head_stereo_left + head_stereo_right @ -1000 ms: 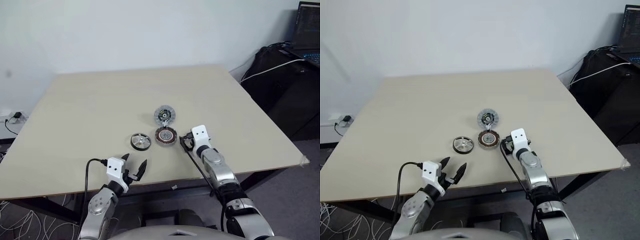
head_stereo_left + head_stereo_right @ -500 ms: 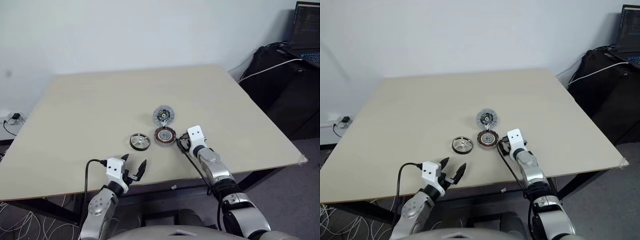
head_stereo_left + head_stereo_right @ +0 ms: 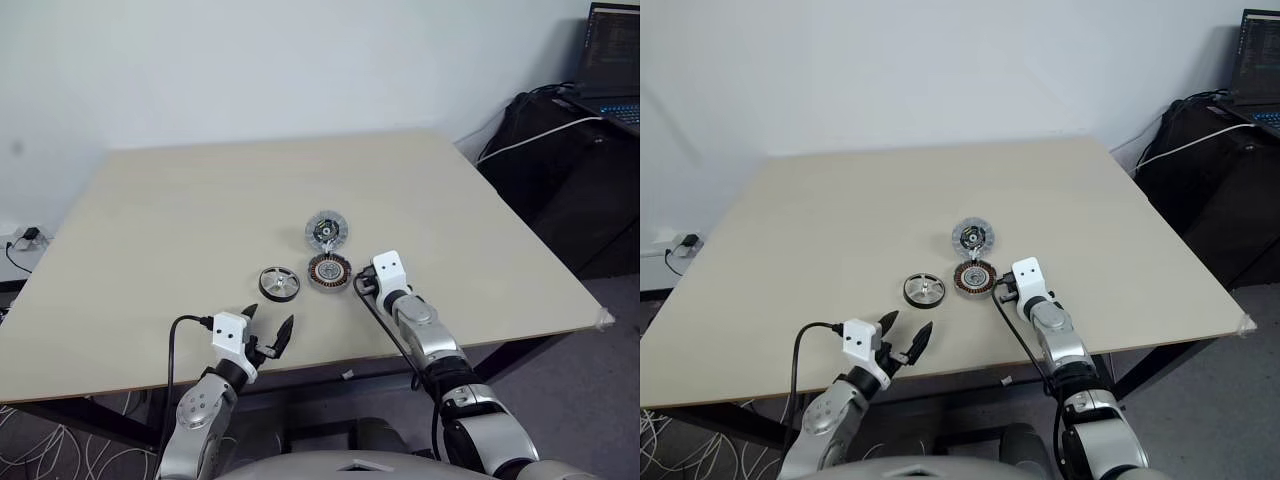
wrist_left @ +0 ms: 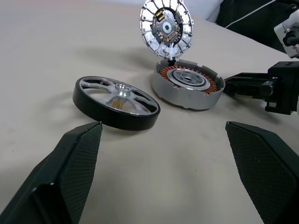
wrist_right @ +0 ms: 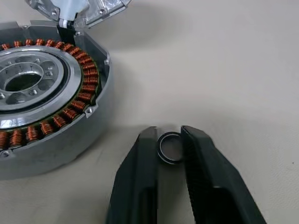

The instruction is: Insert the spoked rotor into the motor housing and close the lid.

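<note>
You are at an early step: the spoked rotor [image 4: 116,102] lies flat just beside the open motor housing [image 4: 188,87], not yet inserted, and the lid [image 4: 166,23] stands raised. Your right gripper [image 5: 169,135], beside the housing, pinches narrowly around a small ring [image 5: 169,147]. Your left gripper [image 3: 268,335] hangs wide, empty, near the rotor. Next you need the rotor seated squarely

From the head we look forward and down over the table [image 3: 200,200], both eye views sharing one scene. Our left wrist view looks low across the tabletop, near the rotor [image 4: 117,102] and housing [image 4: 188,86]. Our right wrist view sits very close to the housing's rim. Both wrist views share the housing and its lid [image 4: 166,23].
</note>
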Controlling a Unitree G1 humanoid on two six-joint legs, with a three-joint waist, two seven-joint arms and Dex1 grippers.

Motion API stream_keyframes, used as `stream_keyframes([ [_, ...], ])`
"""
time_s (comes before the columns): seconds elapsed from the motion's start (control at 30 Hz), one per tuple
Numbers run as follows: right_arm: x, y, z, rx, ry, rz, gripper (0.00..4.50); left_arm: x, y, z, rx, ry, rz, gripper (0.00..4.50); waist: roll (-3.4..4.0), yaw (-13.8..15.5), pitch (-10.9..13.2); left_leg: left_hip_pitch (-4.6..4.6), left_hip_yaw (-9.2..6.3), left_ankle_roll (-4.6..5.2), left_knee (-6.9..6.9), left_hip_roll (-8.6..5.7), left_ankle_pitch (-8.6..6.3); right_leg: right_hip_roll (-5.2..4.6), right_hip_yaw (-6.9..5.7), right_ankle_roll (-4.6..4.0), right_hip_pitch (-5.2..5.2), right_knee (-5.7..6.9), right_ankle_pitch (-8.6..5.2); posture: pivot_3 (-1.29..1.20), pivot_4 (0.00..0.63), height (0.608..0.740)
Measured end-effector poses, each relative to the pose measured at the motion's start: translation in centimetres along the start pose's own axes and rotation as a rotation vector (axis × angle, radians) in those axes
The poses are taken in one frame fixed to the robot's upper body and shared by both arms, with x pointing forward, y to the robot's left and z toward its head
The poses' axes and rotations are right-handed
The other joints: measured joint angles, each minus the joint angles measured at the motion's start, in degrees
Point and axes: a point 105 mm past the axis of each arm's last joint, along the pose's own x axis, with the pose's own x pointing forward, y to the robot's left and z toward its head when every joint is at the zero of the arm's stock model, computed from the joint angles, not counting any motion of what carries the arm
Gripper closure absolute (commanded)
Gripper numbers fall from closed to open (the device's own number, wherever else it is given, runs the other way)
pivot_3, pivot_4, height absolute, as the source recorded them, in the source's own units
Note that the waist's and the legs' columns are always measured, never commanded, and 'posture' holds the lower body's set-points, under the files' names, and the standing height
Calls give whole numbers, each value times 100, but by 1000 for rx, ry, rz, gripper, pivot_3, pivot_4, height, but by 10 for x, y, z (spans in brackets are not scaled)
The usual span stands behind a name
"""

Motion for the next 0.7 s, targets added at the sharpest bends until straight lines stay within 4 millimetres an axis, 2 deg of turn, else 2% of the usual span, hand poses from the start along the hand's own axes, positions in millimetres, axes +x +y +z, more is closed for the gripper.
stream_keyframes([
  [0.43, -1, 0, 1, 71, -11, 2, 3450, 1, 0, 0, -2, 4, -2, 0, 0, -1, 0, 0, 0, 0, -1, 0, 0, 0, 0, 9, -1, 0, -5, 0, 0, 740],
  [0.53, -1, 2, 2, 92, -23, 20, 2842, -1, 0, -2, -5, 9, 1, 0, 0, -2, 0, 0, 0, 0, -2, 0, 0, 0, 1, 9, -2, 0, -6, 0, 0, 740],
  [0.67, -1, 3, 7, 94, -38, 24, 1605, -2, 0, -3, -8, 15, 2, 0, 0, -1, 0, 0, 0, 0, -2, 0, 0, -1, 0, 14, -1, 0, -9, 0, 0, 740],
  [0.7, -1, 3, 7, 93, -41, 23, 1605, -1, 0, -3, -9, 15, 2, 0, 0, -1, 0, 0, 0, 0, -2, 0, 0, -1, 1, 15, -2, 0, -9, 0, 0, 740],
])
